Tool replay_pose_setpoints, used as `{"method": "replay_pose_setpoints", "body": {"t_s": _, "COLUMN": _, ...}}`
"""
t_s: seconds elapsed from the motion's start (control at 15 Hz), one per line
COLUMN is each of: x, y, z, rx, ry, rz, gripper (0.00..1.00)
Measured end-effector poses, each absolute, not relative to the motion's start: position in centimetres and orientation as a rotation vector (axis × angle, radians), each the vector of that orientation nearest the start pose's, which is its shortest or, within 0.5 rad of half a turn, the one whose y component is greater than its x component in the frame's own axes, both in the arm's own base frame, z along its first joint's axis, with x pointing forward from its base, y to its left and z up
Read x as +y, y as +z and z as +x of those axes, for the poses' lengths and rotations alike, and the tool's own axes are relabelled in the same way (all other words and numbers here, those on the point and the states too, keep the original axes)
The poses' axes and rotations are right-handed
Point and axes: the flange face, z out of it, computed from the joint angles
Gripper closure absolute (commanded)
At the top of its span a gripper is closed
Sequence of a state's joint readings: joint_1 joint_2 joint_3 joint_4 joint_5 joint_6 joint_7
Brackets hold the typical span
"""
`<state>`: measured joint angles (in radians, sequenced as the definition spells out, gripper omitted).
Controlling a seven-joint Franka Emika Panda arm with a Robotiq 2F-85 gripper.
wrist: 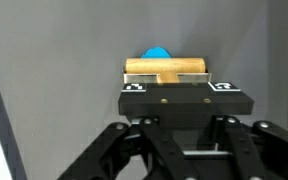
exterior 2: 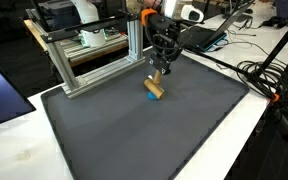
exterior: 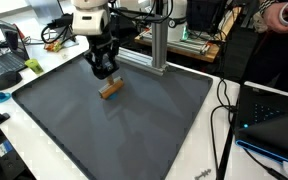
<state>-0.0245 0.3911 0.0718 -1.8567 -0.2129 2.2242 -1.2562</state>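
Wooden piece [wrist: 167, 68] lies crosswise at the tips of the gripper [wrist: 182, 92], whose jaws are clenched, apparently on it, though the contact is hidden. A blue piece [wrist: 157, 53] sits just behind, above the dark mat [exterior: 154, 125]. A centred, level grip seems wise. No legible writing, only checkered marks on the fingertips [wrist: 134, 88].

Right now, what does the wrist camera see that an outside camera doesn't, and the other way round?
Only the wrist view: the checkered pattern of the tiny white markers on the black pincer. Only an exterior view: the black cables. Both: the tan wooden piece, the blue piece by it and the dark grey mat.
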Motion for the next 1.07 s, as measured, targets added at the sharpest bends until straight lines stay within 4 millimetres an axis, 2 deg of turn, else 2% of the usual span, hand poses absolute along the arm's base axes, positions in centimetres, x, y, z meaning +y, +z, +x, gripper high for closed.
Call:
{"method": "replay_pose_setpoints", "body": {"t_s": 0.47, "x": 2.5, "y": 30.9, "z": 63.3, "rx": -2.134, "ry": 0.154, "rz": -2.438, "gripper": 0.78}}
{"method": "replay_pose_setpoints", "body": {"t_s": 1.07, "x": 1.5, "y": 30.9, "z": 63.4, "rx": -2.119, "ry": 0.170, "rz": -2.466, "gripper": 0.78}}
